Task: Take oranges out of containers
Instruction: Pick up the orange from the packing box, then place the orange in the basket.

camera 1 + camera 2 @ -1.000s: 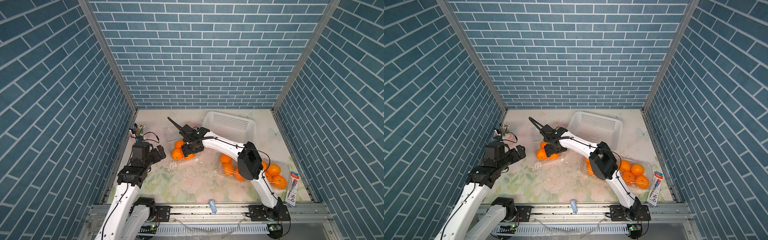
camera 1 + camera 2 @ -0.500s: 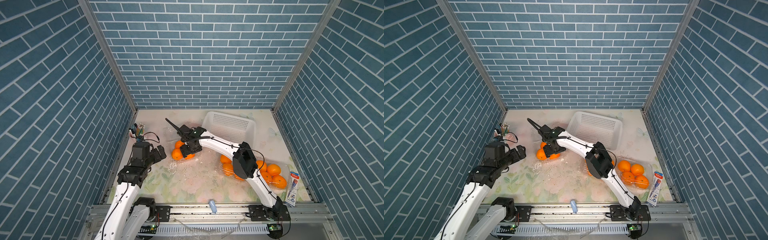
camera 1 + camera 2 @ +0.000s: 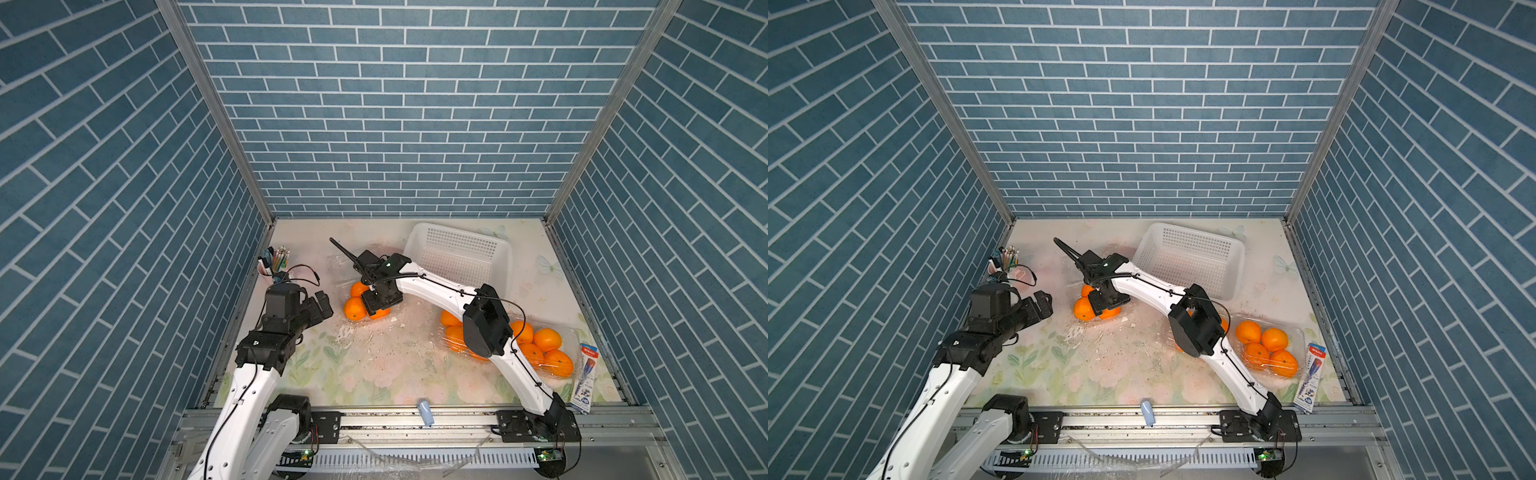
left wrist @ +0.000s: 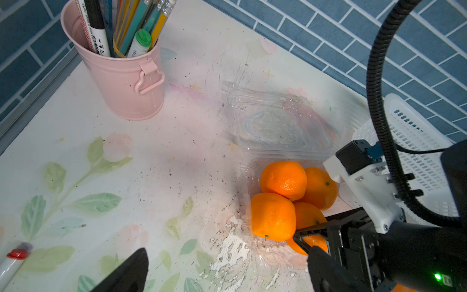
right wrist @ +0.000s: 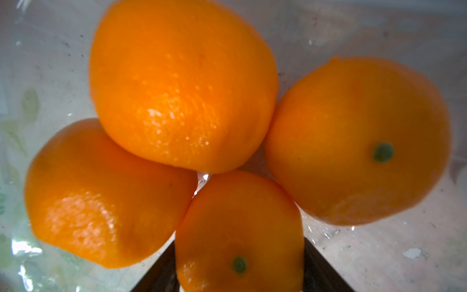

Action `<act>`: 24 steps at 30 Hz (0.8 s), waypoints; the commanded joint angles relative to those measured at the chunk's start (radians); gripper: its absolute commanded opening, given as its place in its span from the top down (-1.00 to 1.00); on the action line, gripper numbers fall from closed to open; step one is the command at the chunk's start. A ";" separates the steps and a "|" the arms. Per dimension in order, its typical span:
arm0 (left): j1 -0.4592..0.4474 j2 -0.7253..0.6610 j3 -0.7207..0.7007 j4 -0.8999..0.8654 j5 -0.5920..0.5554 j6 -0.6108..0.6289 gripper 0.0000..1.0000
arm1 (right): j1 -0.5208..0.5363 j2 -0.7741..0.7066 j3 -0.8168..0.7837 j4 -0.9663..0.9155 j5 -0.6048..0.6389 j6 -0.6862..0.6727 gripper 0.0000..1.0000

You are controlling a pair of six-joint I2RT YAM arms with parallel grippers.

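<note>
**Right arm has come down into the open box and closed around one orange**

Since a moment ago, the right arm's elbow has swung slightly toward the left side, and the right gripper (image 3: pixel 374 306) has narrowed around a fruit. Its dark fingers (image 5: pixel 159 278) press against either side of the nearest orange (image 5: pixel 240 222), so it looks grasped, though it has not left the tray. That fruit lies with three other oranges (image 4: pixel 283 180) in the open container (image 4: pixel 249 174). The container's clear lid (image 4: pixel 278 121) is folded back flat on the table (image 4: pixel 151 164).

Two more containers (image 3: pixel 1300 336) holding oranges sit toward the right edge, in front of the white basket (image 3: pixel 457 257). The left gripper (image 3: pixel 321 305) hangs spread wide and empty, between the pink cup (image 4: pixel 126 83) and the open box, touching neither.

To do this step well, I judge the lift should go straight up and slowly. The neighbouring fruits lean on the held one and may roll. The flimsy tray could also rise with it, so the idle left gripper could steady its rim.
</note>
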 commanded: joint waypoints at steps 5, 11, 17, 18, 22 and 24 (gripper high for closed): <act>0.001 0.008 -0.009 0.007 0.036 0.004 -0.99 | 0.007 -0.156 -0.042 -0.031 -0.036 -0.035 -0.09; 0.001 0.021 -0.003 0.016 0.049 0.002 -0.99 | 0.007 -0.288 -0.098 0.000 -0.042 -0.051 -0.02; 0.001 0.028 0.008 0.018 0.064 0.004 -0.99 | -0.002 -0.420 -0.162 0.047 0.086 -0.130 0.01; 0.001 0.029 0.008 0.022 0.066 0.001 -0.99 | -0.005 -0.445 -0.187 0.065 0.130 -0.154 0.02; 0.001 0.036 0.010 0.034 0.088 -0.003 -0.99 | -0.077 -0.499 -0.262 0.100 0.185 -0.195 0.06; 0.001 0.041 0.011 0.033 0.094 -0.004 -0.99 | -0.130 -0.525 -0.312 0.125 0.187 -0.192 0.09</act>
